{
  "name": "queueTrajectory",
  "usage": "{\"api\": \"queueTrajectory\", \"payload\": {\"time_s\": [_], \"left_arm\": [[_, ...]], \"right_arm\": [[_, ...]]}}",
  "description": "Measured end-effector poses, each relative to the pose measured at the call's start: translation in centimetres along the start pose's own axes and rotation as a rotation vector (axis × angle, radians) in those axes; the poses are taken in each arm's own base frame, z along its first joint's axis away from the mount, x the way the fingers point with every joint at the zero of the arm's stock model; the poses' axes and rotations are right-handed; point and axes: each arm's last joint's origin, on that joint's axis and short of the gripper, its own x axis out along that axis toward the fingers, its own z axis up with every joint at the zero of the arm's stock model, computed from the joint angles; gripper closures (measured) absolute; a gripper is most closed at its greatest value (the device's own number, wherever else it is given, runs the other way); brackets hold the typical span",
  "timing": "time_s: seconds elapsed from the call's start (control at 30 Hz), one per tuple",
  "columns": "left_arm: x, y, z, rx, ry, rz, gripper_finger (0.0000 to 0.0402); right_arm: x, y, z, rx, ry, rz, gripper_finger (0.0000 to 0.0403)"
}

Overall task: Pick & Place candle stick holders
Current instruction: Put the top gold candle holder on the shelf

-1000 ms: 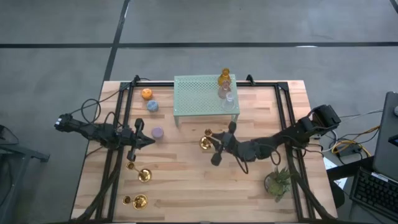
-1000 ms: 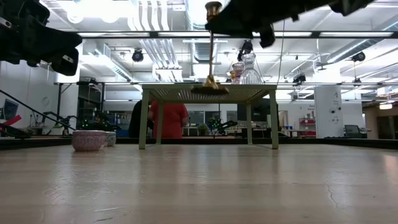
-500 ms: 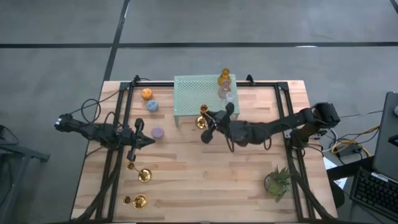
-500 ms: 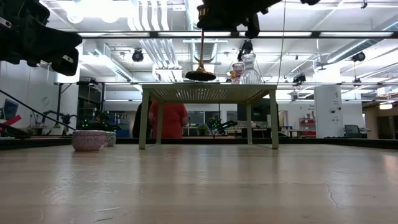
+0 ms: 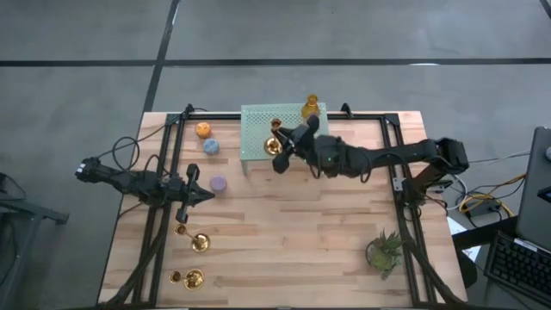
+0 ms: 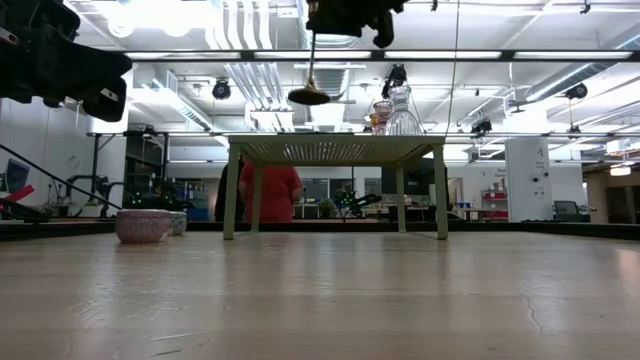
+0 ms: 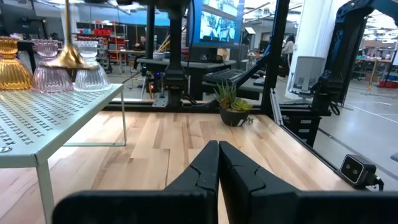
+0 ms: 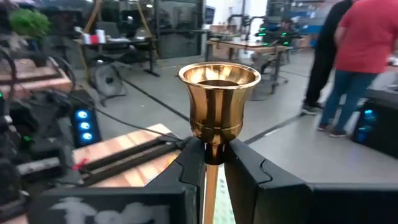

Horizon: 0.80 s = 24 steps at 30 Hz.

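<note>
Our right gripper (image 8: 213, 163) is clamped on the thin stem of a shiny gold stemmed candle stick holder (image 5: 274, 145), just under its flared cup, and carries it in the air above the pale green perforated metal rack (image 5: 258, 129), its round base clear of the rack top in the low view. To finish this step well, we judge we should keep the stem upright, lower until the base sits flat on the mesh, and only then release. What crowds us is the cluster already at one end of the rack, the amber ribbed glass cup (image 7: 13, 65), the pink ribbed glass cup (image 7: 52, 67) and the clear ribbed glass cup (image 7: 91, 67); we should set down apart from them. Our left gripper (image 7: 217, 163) waits shut and empty above the table's left side, near a small purple cup (image 5: 219, 183). Two more gold stemmed holders (image 5: 195, 240) stand on the wooden table (image 5: 284, 258), with orange and blue cups beyond, and a small green potted plant (image 5: 384, 250) well apart
</note>
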Motion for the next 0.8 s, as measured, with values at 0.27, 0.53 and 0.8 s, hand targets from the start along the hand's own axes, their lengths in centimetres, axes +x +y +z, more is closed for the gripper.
{"api": "queueTrajectory", "payload": {"time_s": [0.27,0.53,0.8], "left_arm": [[0.0,0.0,0.0,0.0,0.0,0.0,0.0388],[0.0,0.0,0.0,0.0,0.0,0.001,0.0388],[0.0,0.0,0.0,0.0,0.0,0.0,0.0388]], "right_arm": [[2.0,-3.7,0.2,0.077,-0.013,-0.141,0.0367],[3.5,-6.7,0.0,0.106,-0.016,-0.234,0.0367],[4.0,-8.1,0.2,0.101,-0.025,-0.275,0.0367]]}}
